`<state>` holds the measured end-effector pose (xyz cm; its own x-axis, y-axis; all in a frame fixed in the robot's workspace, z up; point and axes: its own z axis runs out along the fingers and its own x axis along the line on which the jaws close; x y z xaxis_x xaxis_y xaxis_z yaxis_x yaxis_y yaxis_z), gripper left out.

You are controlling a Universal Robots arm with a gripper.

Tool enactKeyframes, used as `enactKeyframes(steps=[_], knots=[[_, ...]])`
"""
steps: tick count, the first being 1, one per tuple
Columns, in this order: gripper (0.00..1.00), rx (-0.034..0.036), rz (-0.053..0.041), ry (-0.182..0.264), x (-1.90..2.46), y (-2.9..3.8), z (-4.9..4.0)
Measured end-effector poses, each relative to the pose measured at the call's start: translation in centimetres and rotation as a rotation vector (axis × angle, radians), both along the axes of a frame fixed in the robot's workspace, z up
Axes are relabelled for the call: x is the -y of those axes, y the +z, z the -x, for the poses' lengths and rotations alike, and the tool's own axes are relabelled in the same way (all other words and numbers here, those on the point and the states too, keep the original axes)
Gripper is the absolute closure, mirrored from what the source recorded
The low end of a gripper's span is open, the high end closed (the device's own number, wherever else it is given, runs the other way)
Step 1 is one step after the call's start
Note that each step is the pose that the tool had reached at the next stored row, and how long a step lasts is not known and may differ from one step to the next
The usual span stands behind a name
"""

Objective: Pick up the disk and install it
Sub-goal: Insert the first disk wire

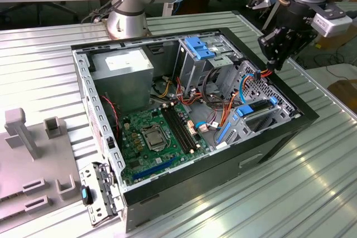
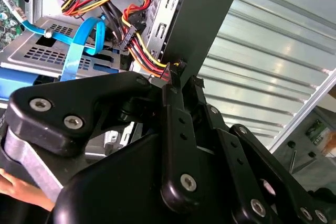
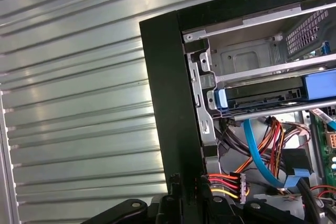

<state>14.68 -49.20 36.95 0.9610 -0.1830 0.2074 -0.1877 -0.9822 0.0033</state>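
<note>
The disk [image 1: 260,113], a dark drive in a blue carrier, lies in the metal drive cage at the open computer case's corner on the exterior view's right. In the first wrist view the disk [image 3: 262,96] sits level in its slot between the cage rails. My gripper [image 1: 272,66] hangs above the case's black rim, up and away from the disk. In both wrist views its fingers stand close together at that rim: gripper [image 2: 185,80], gripper [image 3: 188,184]. A bundle of red, yellow and black wires [image 3: 223,184] with a black plug lies right beside one finger. Whether it is pinched is hidden.
The open case [image 1: 301,116] lies on a ribbed metal table. Inside are a motherboard [image 1: 148,137], a power supply [image 1: 122,76], loose cables [image 1: 215,90] and a light-blue latch piece [image 1: 199,47]. Grey fixtures [image 1: 33,154] stand at the exterior view's left. Another arm's base [image 1: 127,18] stands behind the case.
</note>
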Motion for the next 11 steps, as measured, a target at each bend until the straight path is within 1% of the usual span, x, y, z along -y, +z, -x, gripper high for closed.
enactKeyframes(steps=[3,5,8,11], knots=[[0.75,0.0001,0.0001,-0.036,-0.01,-0.02,0.07],[0.75,0.0000,0.0000,-0.036,0.00,-0.03,0.17],[0.75,0.0002,0.0000,-0.023,-0.02,-0.05,0.23],[0.75,0.0019,0.0000,-0.007,-0.01,-0.22,0.24]])
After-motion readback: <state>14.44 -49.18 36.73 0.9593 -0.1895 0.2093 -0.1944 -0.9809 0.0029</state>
